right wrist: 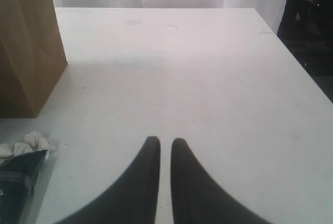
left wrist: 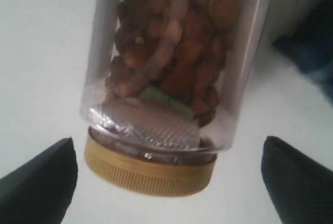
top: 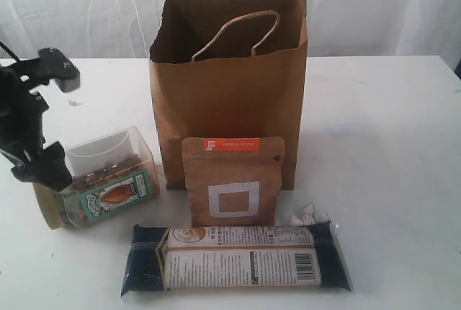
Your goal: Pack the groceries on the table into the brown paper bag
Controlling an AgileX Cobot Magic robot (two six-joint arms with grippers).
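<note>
Looking at the left pincer (left wrist: 167, 141) first: it's spread wide, with one finger on each side of the lid end of the nut jar (left wrist: 171, 73) and a clear gap both sides, so nothing is grabbed yet. My guess is it's that wide because the jar is fat and lying on its side, so the only sensible hold is across the body near the tan lid (left wrist: 150, 174).

The right pincer (right wrist: 165, 143) is clenched shut with nothing in it, hanging over a bare patch of counter (right wrist: 197, 78). It looks parked out of the way while the other arm does the jar.

Working outward in the outside camera, the jar sits at about 8 o'clock from the middle of the scene. The brown pouch (top: 232, 180) stands upright dead centre, right in front of the paper bag (top: 230, 94), either touching it or leaning on it; I can't tell which. The bag is at 12 o'clock, standing with its mouth open upward, which is what you want for lowering stuff in. I can't see whether anything's inside.

The long dark-blue packet (top: 238, 256) lies flat at 6 o'clock, just beside the pouch. Some little white lumps (top: 310, 215) sit at 4 o'clock, no idea what they are.

I'd say the task is barely begun, since all three groceries I can see are on the counter.
</note>
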